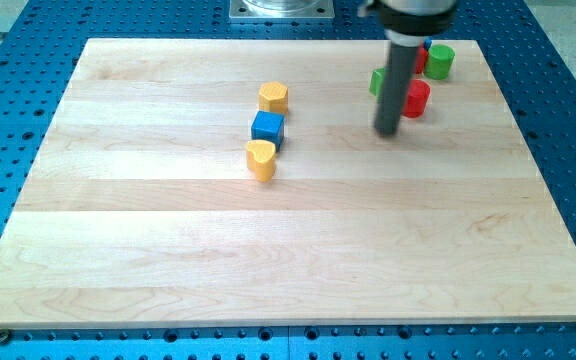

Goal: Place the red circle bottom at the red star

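Note:
The red circle [417, 99] lies on the wooden board [288, 250] at the view's upper right. A second red block [421, 60], likely the red star, sits just above it, largely hidden behind the rod, so its shape is unclear. My tip [387, 132] rests on the board just left of and slightly below the red circle, close to it; I cannot tell if they touch.
A green circle [440, 61] sits right of the hidden red block. A green block [377, 80] is partly behind the rod. A bit of a blue block [426, 45] shows by the rod. Mid-board: yellow block [274, 97], blue cube [267, 128], yellow heart [261, 159].

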Controlling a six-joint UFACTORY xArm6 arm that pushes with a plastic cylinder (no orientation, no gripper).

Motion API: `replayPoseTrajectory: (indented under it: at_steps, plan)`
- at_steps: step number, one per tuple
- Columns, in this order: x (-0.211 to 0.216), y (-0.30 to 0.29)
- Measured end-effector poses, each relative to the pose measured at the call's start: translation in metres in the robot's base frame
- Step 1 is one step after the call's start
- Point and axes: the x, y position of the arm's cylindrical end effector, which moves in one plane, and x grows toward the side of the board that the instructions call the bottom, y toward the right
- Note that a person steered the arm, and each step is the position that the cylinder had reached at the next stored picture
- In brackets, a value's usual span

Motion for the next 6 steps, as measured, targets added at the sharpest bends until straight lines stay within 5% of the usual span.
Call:
replayPoseTrajectory:
  at_steps: [2,4,6]
  plan:
    - [-0.060,0.028]
    - [-0.023,0.024]
    - [-0.034,0.001]
